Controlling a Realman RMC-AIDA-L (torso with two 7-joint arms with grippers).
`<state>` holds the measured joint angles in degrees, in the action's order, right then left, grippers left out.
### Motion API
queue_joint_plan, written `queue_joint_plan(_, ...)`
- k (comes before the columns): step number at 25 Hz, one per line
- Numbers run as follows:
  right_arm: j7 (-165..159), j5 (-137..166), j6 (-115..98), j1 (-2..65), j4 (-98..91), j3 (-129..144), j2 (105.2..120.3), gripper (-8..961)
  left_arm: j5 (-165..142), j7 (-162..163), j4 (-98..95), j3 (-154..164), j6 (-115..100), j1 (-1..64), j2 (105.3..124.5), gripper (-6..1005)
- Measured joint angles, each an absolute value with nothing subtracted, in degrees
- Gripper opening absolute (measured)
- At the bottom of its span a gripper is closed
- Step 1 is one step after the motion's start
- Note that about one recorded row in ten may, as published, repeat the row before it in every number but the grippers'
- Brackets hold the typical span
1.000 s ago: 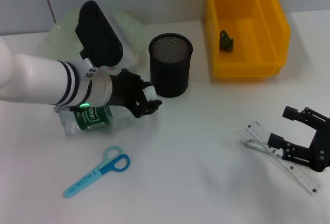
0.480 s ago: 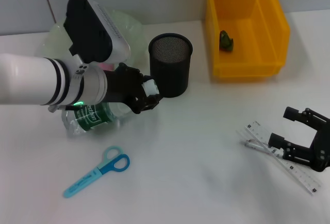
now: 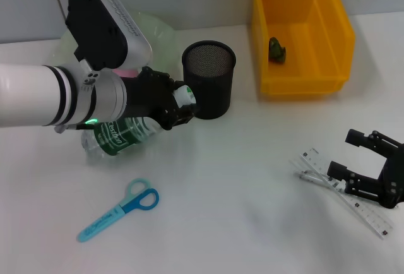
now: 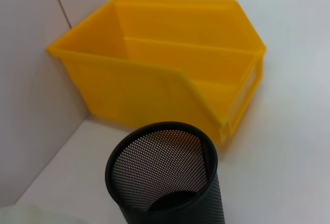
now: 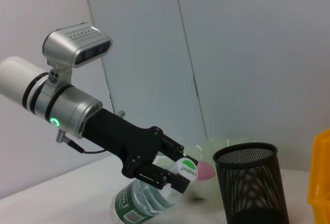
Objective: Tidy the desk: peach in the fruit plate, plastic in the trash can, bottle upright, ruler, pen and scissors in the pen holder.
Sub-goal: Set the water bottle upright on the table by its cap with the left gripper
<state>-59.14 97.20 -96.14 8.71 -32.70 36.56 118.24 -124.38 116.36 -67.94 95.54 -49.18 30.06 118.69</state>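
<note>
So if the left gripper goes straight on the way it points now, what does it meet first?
Most likely the pen holder. The left gripper, shut on the bottle near its cap, points toward the holder's lower wall, which stands just ahead. The left wrist view shows the holder close in front, the yellow bin beyond. Depth is uncertain.

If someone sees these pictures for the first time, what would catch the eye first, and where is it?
Most striking is the left gripper closed on the capped neck of the clear bottle, tilting it up beside the black mesh pen holder at the rear left of the desk. Next comes the bright yellow bin at the rear right, with a small dark green object inside. The right gripper waits open over the ruler at the near right.
</note>
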Motion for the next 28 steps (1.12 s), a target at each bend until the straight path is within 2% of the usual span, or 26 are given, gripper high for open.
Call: queue_joint_plan(28, -59.2, 97.2, -96.3, 9.5, -32.7, 37.1, 118.49, 836, -118.6, 114.5, -74.8, 93.0, -48.8, 23.8, 118.56, 462)
